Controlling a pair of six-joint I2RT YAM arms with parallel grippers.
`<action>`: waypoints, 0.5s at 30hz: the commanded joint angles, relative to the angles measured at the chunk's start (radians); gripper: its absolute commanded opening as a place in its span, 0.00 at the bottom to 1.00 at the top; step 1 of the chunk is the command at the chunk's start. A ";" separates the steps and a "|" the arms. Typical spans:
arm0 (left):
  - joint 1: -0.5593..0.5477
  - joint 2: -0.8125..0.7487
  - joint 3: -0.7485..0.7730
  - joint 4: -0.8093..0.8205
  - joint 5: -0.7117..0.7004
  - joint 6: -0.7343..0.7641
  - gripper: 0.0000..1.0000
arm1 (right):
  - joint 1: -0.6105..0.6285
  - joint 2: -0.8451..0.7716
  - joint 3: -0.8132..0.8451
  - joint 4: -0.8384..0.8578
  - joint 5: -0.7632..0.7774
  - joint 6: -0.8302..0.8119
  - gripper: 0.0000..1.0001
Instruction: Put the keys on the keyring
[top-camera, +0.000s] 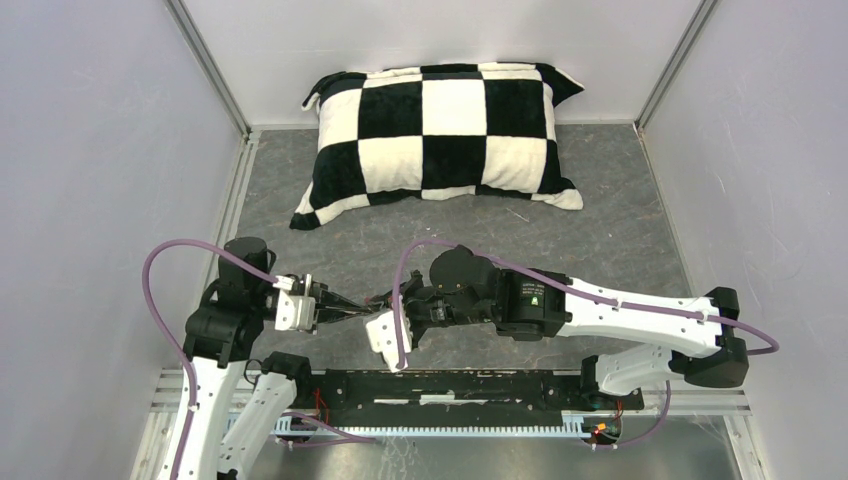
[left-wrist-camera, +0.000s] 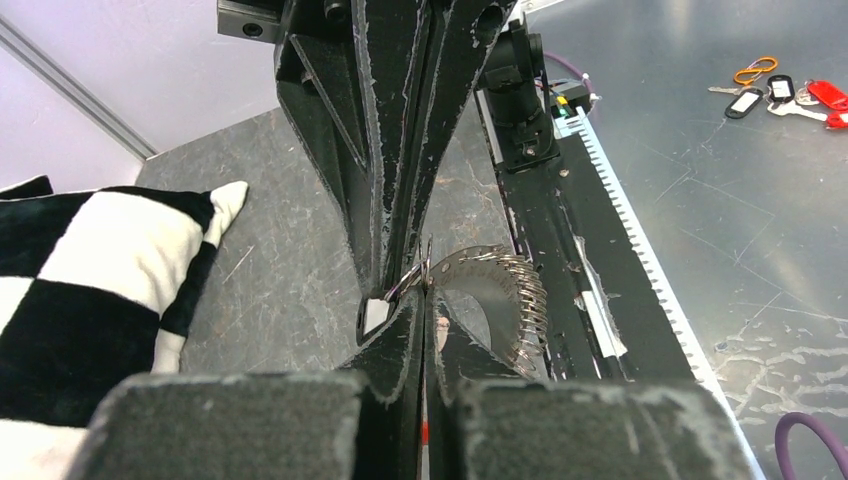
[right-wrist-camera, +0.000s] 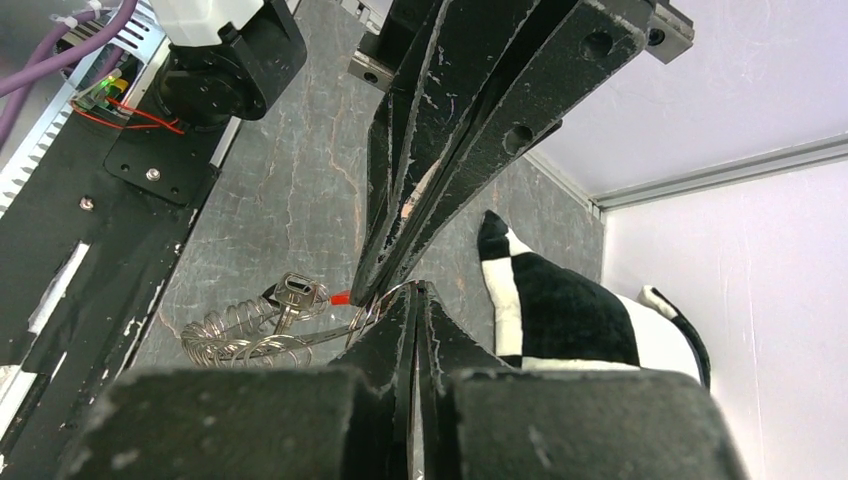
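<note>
Both pincers are met tip to tip above the grey tabletop (top-camera: 600, 220), on the near side of the checkered pillow (top-camera: 440, 135) and well apart from it. The left pincer (left-wrist-camera: 425, 305) is seen fully closed, and a bit of red is caught between its fingers. In the right wrist view the red sleeve (right-wrist-camera: 340, 297) of the keyring (right-wrist-camera: 240, 338) is found right at those tips, so the keyring is held there by the left pincer. The right pincer (right-wrist-camera: 415, 295) is closed as well, with a thin strand of the ring's wire lying against its tips. Whether that strand is actually pinched cannot be told.

The silvery coil of the keyring is hung off the meeting point on the side turned away from the pillow. One silvery key is seen lying against the coil just beside the red sleeve; whether it is threaded on cannot be told. A second key cannot be made out for certain. Far from the pillow, several tagged keys (left-wrist-camera: 775, 90) are laid on the bare metal surface.
</note>
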 joint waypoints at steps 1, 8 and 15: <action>-0.001 0.011 0.022 0.017 0.027 0.050 0.02 | 0.001 0.012 0.038 0.002 0.003 0.043 0.10; -0.001 -0.015 0.014 0.016 0.025 0.057 0.02 | -0.010 -0.011 0.050 -0.009 -0.007 0.078 0.35; -0.001 -0.044 -0.008 0.017 0.037 0.090 0.02 | -0.015 0.028 0.155 -0.135 -0.054 0.075 0.37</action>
